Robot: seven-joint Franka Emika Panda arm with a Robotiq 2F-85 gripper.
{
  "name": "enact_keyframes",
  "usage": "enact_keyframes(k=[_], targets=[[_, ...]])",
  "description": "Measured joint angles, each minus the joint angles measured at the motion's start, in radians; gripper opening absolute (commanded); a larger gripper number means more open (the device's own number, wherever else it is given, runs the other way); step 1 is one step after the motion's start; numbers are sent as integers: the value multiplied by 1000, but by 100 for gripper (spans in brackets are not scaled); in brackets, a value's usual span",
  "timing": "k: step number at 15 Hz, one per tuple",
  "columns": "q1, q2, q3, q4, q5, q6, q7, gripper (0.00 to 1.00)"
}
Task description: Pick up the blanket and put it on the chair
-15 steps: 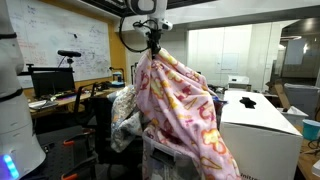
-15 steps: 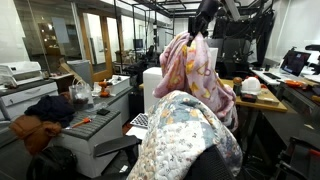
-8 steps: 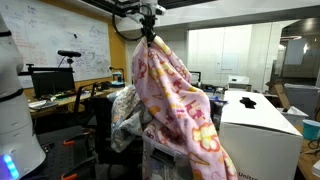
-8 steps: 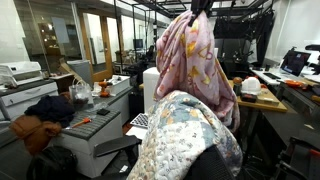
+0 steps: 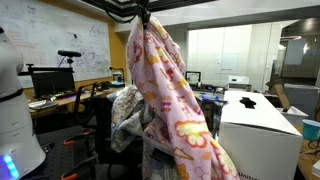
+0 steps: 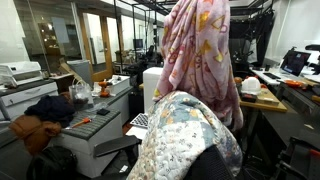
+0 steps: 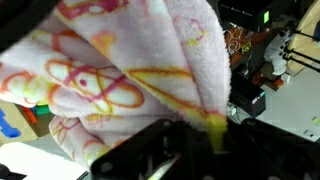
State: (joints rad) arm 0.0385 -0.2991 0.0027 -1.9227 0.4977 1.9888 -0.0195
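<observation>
The jaws are clamped tight on a pinch of the blanket (image 5: 165,90), which hangs high from them, its tail trailing beside the white box (image 5: 262,130). The pick-up looks done. Next comes carrying it over the chair (image 6: 214,166), which wears a patterned cloth (image 6: 185,125), then letting go.

I am working in an open-plan office that doubles as a research lab. In an exterior view, a whiteboard (image 5: 75,40) covered in handwriting fills the back wall, above a long desk (image 5: 55,102) carrying a dark monitor (image 5: 50,80), with a black office chair (image 5: 103,120) pulled up nearby. Glass partitions (image 5: 225,55) close off the rooms behind. In an exterior view, a printer (image 6: 20,72) sits by more glass walls (image 6: 50,35), and a second screen (image 6: 296,62) stands on a cluttered worktop.
</observation>
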Motion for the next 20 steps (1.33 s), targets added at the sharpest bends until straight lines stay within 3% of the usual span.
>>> enact_keyframes(k=[7,20], targets=[[61,18,66,3,0,-25,61,2],[199,270,216,181,26,-207,40,2]])
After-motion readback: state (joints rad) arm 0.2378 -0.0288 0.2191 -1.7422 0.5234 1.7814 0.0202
